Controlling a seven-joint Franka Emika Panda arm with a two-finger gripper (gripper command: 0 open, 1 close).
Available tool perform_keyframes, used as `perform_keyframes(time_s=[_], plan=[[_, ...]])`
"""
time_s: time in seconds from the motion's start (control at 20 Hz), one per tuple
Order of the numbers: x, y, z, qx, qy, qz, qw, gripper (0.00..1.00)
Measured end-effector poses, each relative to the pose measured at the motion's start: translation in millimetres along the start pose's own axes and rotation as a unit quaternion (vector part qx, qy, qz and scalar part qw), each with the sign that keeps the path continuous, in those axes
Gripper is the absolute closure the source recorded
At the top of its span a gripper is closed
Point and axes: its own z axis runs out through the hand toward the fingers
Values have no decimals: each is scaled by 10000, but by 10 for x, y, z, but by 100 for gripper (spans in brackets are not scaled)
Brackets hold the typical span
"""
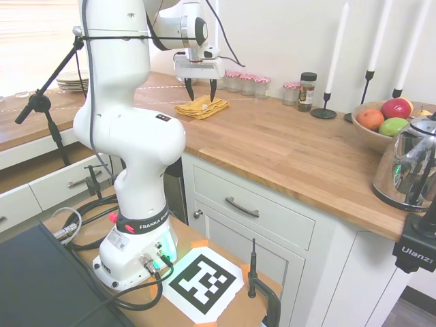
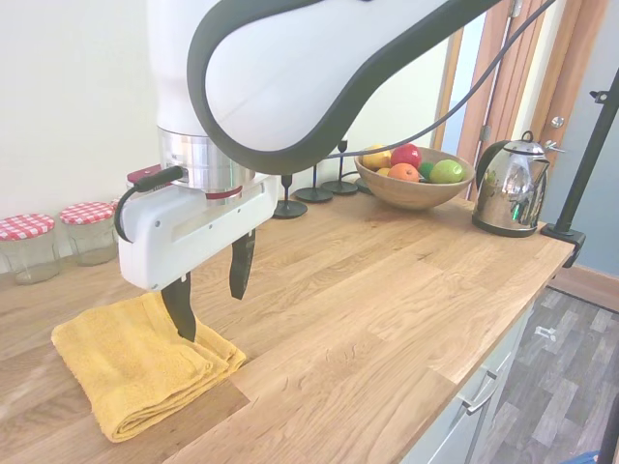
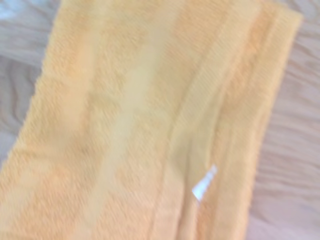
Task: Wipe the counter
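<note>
— Kitchen setting: long butcher-block counter (image 1: 286, 146) in warm brown planks, over white panelled cabinets (image 1: 252, 218) with metal handles. Anything lying on it?

— Folded yellow towel (image 2: 135, 372), flat on the wood near the wall side. Fills most of the wrist view (image 3: 150, 125), blurred, with a small white tag (image 3: 204, 183) showing at one fold.

— And the gripper (image 2: 212, 287)?

— Directly over the towel, pointing straight down. Fingers (image 2: 180, 307) spread apart, nothing between them. One dark tip down at the cloth's surface in the second exterior view, the other above the edge nearest the bare wood. Touching or just above: hard to say. From the first exterior view (image 1: 200, 90), tips just over the towel (image 1: 201, 107).

— Behind the towel?

— Row of glass jars (image 1: 248, 83) with red-checked lids against the wall. Two of them visible at the far left of the second exterior view (image 2: 58, 240). Further along, a dark-capped spice jar (image 1: 306, 92).

— Rest of the counter?

— Black candlesticks (image 1: 325, 102) with tall white candles, then a wooden bowl (image 2: 409, 188) of fruit: red, orange, green, yellow. Beside it, a shiny steel kettle (image 2: 513, 186) near the counter's end. Stack of plates (image 1: 73, 82) well apart, on the far stretch behind the arm.
</note>
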Motion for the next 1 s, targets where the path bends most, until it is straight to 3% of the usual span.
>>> perform_keyframes(time_s=[0.5,1.0], plan=[[-39,-613,95,-49,-10,-122,9999,0],[156,-731,466,-220,-142,-26,9997,0]])
